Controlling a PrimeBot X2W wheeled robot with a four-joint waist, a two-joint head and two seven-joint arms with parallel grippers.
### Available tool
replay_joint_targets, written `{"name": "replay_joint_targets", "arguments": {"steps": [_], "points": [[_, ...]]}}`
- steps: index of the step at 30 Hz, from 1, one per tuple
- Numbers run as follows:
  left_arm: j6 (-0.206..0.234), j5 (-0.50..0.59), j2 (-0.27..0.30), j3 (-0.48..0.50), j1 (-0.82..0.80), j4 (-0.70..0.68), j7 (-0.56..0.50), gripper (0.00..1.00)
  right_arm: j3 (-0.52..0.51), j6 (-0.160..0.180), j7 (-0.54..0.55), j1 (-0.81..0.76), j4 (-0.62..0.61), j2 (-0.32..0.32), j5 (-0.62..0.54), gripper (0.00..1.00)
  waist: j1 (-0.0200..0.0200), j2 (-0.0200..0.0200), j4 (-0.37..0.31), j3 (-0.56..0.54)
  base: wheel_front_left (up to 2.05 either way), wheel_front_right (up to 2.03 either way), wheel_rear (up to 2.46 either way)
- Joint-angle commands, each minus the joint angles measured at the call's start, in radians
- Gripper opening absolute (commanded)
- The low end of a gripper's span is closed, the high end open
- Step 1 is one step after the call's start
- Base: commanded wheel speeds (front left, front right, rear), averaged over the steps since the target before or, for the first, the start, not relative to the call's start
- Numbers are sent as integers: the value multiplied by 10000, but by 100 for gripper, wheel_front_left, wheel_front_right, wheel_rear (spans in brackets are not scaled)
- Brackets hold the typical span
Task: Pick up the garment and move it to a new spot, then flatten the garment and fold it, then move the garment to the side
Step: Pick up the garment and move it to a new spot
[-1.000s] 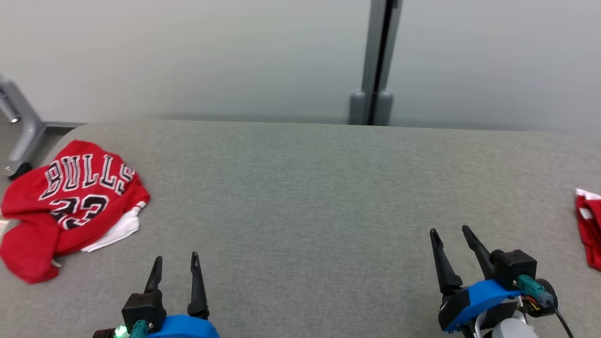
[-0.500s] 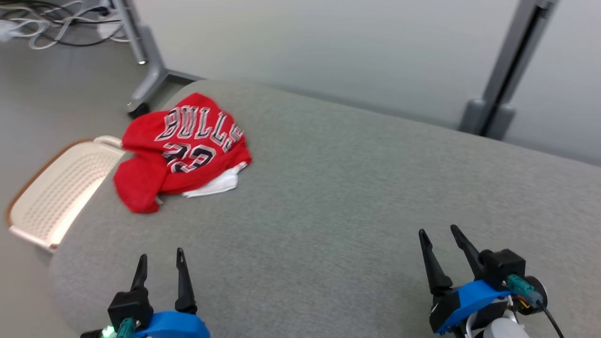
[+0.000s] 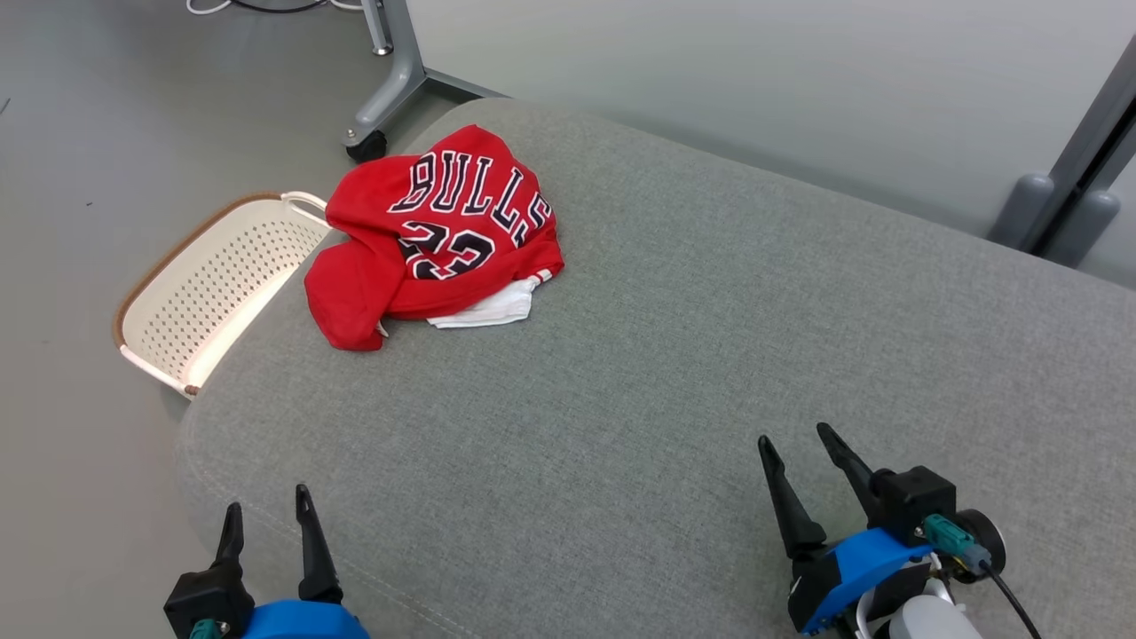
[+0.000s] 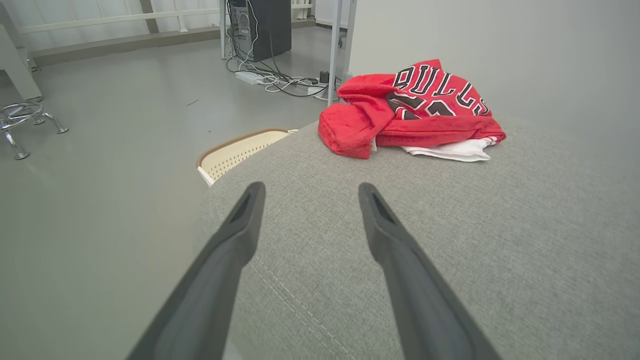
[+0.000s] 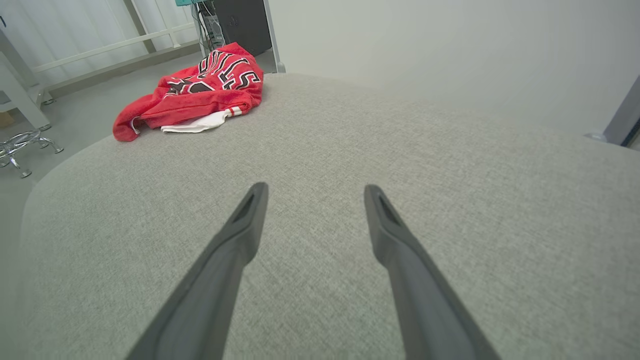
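One crumpled red jersey [image 3: 435, 235], black-and-white lettering uppermost, white cloth peeking beneath, heaped at the far left rounded corner of the grey woven worktop [image 3: 674, 355]. Just past that edge, a cream perforated basket [image 3: 213, 284], brown-rimmed. Left and right jaws spread wide, empty, well apart from the jersey.

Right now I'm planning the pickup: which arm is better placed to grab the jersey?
Probably left. The jersey lies at the table edge closer to the left tool; the right tool hangs farther off.
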State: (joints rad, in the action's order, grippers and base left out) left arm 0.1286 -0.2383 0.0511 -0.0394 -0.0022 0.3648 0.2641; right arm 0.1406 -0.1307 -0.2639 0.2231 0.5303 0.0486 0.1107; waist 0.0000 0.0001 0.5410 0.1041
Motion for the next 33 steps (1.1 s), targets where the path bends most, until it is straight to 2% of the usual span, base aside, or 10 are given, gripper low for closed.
{"name": "replay_joint_targets", "arguments": {"steps": [1, 4, 9, 17, 27, 33], "points": [[-4, -46, -10, 87, -30, 53, 5, 100, 9, -1, -5, 157, 21, 46, -37, 100, 0, -1, 3, 43, 0, 0, 0], [-159, -84, -10, 168, -441, 311, 5, 100, -6, -1, -5, 216, -72, 44, -189, 100, 0, -1, -36, 212, 0, 0, 0], [-317, 3, -13, 704, -1421, 802, 5, 100, 68, -1, -5, 482, -249, 90, -504, 100, 0, -1, -476, 932, 0, 0, 0], [-509, 388, 62, 1473, -3547, 1818, 6, 100, 851, -1, -5, 1196, -1044, 648, -489, 100, 0, -1, -1348, 2322, 0, 0, 0], [-630, 630, 772, 1948, -6160, 3969, 4, 100, 1409, 2, 6, 1848, -1761, 1311, -225, 100, 0, -1, -2373, 3678, 0, 0, 0], [-837, 475, 1290, 2126, -7315, 5809, 3, 100, 1444, 8, 17, 2033, -1964, 1553, -140, 100, 0, -1, -2855, 4139, 0, 0, 0]]}}
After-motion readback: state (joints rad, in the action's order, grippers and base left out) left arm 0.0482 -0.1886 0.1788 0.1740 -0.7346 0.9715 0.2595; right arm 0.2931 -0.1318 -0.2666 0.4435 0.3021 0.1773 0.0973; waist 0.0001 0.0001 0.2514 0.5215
